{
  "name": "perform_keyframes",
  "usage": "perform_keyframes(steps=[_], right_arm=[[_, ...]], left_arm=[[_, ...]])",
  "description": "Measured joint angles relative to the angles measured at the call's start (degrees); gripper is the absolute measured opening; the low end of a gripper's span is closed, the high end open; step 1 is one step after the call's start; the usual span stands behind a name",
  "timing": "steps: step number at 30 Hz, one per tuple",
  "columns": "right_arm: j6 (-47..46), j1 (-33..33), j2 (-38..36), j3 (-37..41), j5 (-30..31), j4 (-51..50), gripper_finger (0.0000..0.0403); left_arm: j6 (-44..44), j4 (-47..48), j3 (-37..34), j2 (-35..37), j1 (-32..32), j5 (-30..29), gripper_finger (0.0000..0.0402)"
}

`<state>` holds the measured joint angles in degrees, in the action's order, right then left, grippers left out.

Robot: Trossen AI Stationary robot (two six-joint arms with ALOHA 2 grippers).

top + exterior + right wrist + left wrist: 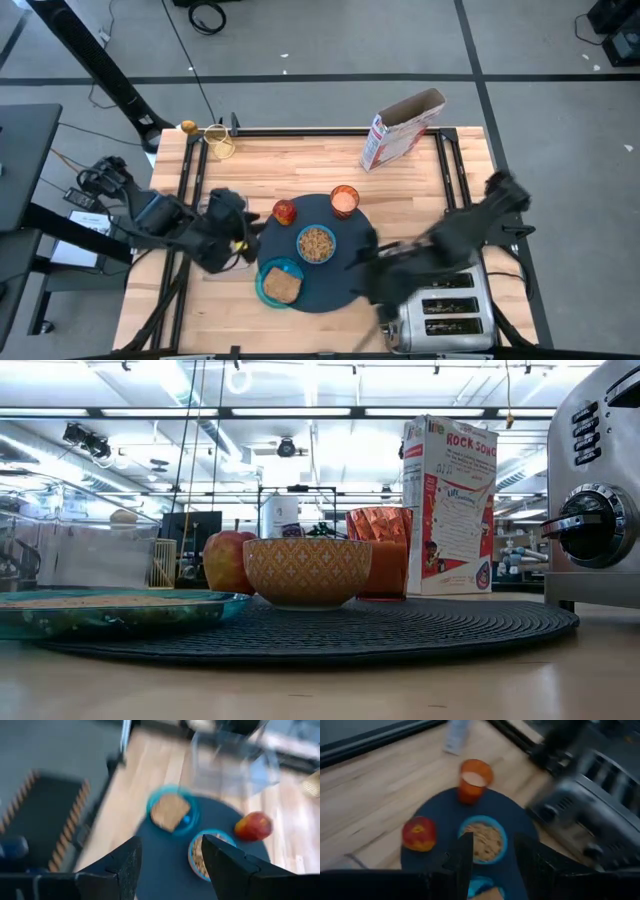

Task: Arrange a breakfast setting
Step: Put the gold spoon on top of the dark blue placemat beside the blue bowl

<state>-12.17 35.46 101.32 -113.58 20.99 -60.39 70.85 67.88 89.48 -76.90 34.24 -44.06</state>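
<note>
Here the mat point(325, 255) lies on the table point(300, 165), with the bowl point(316, 244) at its centre. Apple point(285, 211) and cup point(344, 201) sit on the mat's far edge, the plate point(279, 285) with toast point(282, 287) on its near-left edge. The left gripper point(240, 235) hovers beside the mat's left edge, the right gripper point(362, 262) over its right part near the toaster point(445, 315), both with fingers apart and empty.

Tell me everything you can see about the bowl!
The bowl is small and round, blue inside, with an orange-and-white patterned outside in the low view. It stands upright in the middle of the dark round mat and looks full of tan cereal. The apple, cup and plate stand around it, none plainly touching. No gripper holds it.
</note>
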Motion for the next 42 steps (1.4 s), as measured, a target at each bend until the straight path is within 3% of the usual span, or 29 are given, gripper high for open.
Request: perform_keyframes(steps=[6,12,17,21,26,29,33,38,42], right_arm=[[-7.5,5.1,-9.6,0.0,10.1,0.3,0.0209],[-8.2,7.4,-16.7,0.0,12.0,-1.9,0.0209],[-3.0,6.3,-21.7,0.0,12.1,-4.8,0.0209],[2.2,3.2,-25.6,0.0,12.8,-6.1,0.0209],[6.9,-2.5,-31.9,0.0,11.0,-8.3,0.0210],[8.5,-4.8,-35.2,0.0,10.5,-11.1,0.0210],[8.2,-6.9,-38.8,0.0,10.9,-14.2,0.0210],[7.8,-8.8,-40.8,0.0,11.3,-16.4,0.0210],[7.9,-10.2,-40.8,0.0,12.1,-17.0,0.0210]], left_arm=[[10.1,0.0,-4.5,0.0,-9.3,-4.8,0.0175],[23.1,8.3,-9.7,0.5,-22.7,-10.1,0.0214],[17.5,8.0,-10.8,0.0,-37.3,-8.8,0.0214],[5.5,2.8,-10.6,0.0,-48.2,-0.8,0.0197],[-9.0,3.7,-9.1,0.1,-64.1,19.1,0.0185],[-16.4,4.0,-9.1,0.0,-72.6,27.2,0.0184],[-24.8,0.6,-9.1,0.0,-81.4,34.8,0.0181],[-29.8,-9.6,-9.0,-0.6,-87.8,40.8,0.0172],[-33.4,-8.8,-7.6,-4.4,-91.8,44.6,0.0171]])
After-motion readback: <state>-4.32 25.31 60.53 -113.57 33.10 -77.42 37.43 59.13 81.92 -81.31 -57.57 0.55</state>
